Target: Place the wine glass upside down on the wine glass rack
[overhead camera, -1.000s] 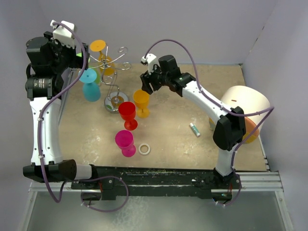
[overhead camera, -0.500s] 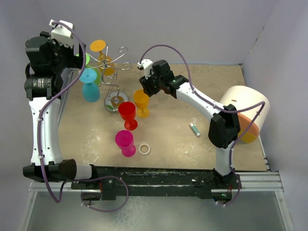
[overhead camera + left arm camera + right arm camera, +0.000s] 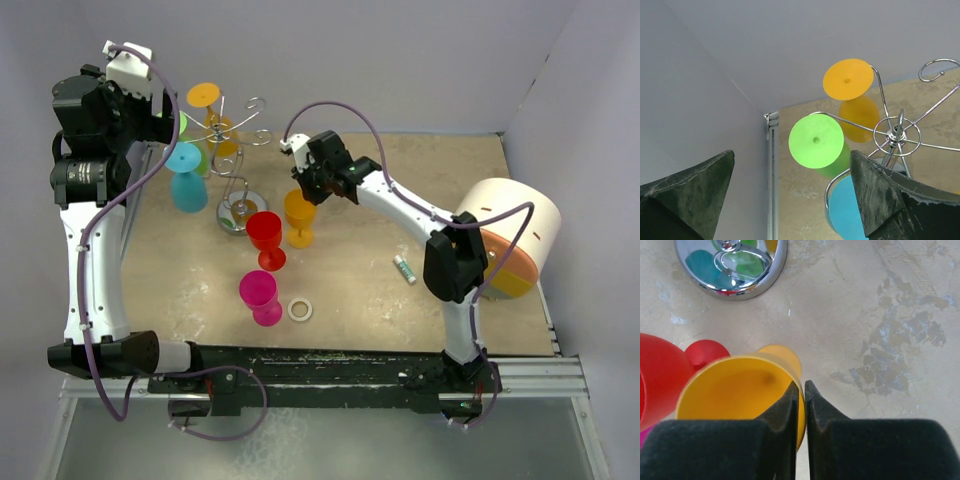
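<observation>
An orange wine glass (image 3: 298,214) stands upright on the table, right of the wine glass rack's round shiny base (image 3: 241,214). My right gripper (image 3: 304,190) is shut on its rim: in the right wrist view one finger sits inside the bowl (image 3: 735,390) and the other outside, gripper (image 3: 801,391). The wine glass rack (image 3: 240,140) bears an orange glass (image 3: 848,79), a green one (image 3: 816,140) and a blue one (image 3: 852,212), all hanging foot up. My left gripper (image 3: 792,155) hovers open, high beside the rack, with nothing between its fingers.
A red glass (image 3: 265,235) stands touching-close to the left of the held one, and a magenta glass (image 3: 259,296) nearer the front. A white ring (image 3: 300,310) and a small tube (image 3: 404,268) lie on the table. A large white and orange cylinder (image 3: 510,235) sits at the right.
My right gripper moved down onto the orange glass and its jaws closed on the rim. The left arm has not moved.
</observation>
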Robot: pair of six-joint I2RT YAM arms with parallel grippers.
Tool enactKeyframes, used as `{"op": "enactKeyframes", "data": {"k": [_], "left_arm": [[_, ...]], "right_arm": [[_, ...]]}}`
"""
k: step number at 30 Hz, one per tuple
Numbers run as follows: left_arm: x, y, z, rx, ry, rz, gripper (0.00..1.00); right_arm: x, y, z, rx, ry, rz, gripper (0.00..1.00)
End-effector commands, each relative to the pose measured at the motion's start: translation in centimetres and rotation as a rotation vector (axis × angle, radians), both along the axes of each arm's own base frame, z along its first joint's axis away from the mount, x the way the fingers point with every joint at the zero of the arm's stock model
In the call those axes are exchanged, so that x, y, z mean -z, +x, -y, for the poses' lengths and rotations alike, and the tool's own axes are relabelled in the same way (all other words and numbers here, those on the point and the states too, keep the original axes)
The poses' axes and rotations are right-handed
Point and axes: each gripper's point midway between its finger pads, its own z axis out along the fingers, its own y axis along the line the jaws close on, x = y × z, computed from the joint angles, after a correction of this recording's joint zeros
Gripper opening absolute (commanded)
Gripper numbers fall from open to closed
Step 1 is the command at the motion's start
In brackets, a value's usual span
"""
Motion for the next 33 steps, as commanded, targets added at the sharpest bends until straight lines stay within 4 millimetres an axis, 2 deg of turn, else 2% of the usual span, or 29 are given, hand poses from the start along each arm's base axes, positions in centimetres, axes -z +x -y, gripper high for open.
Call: {"op": "enactKeyframes", "data": {"k": [1,4,7,12,15,18,22,26,28,30,33], "left_arm": [[-3.4,-1.2,-0.7,-0.031,0.021,0.092,0.99],[-3.5,-1.2,-0.4,-0.023,0.007,0.097,0.99],[-3.8,-1.4,0.3,0.005,-0.026,0.105,0.99],[-5.0,-1.8,1.8,0.066,-0.122,0.135,0.99],[-5.7,-2.0,3.5,0.149,-0.179,0.142,0.99],[-6.2,-2.1,6.0,0.274,-0.257,0.134,0.99],[-6.6,-3.0,10.8,0.527,-0.377,0.094,0.99],[-5.6,-2.4,15.2,0.643,-0.431,0.037,0.99],[-4.9,-2.2,17.9,0.7,-0.438,0.005,0.99],[-4.7,-2.2,19.9,0.764,-0.503,-0.034,0.99],[-4.6,-1.8,22.2,0.833,-0.601,-0.087,0.99]], "right_arm": [[-5.4,0.1,0.9,0.003,0.011,0.11,0.05],[-7.5,0.2,2.3,0.024,-0.003,0.172,0.0],[-9.9,0.7,4.3,0.05,0.0,0.227,0.0],[-15.2,1.6,9.6,0.122,0.085,0.298,0.0],[-19.4,1.4,12.4,0.139,0.14,0.377,0.0],[-24.3,0.2,14.1,0.155,0.164,0.504,0.0],[-30.9,-1.9,15.3,0.155,0.227,0.648,0.0],[-36.3,-4.0,15.9,0.154,0.302,0.732,0.0],[-39.3,-5.2,16.5,0.167,0.347,0.791,0.0],[-41.0,-6.3,16.4,0.151,0.397,0.81,0.0],[-42.1,-7.3,16.0,0.124,0.448,0.805,0.0]]}}
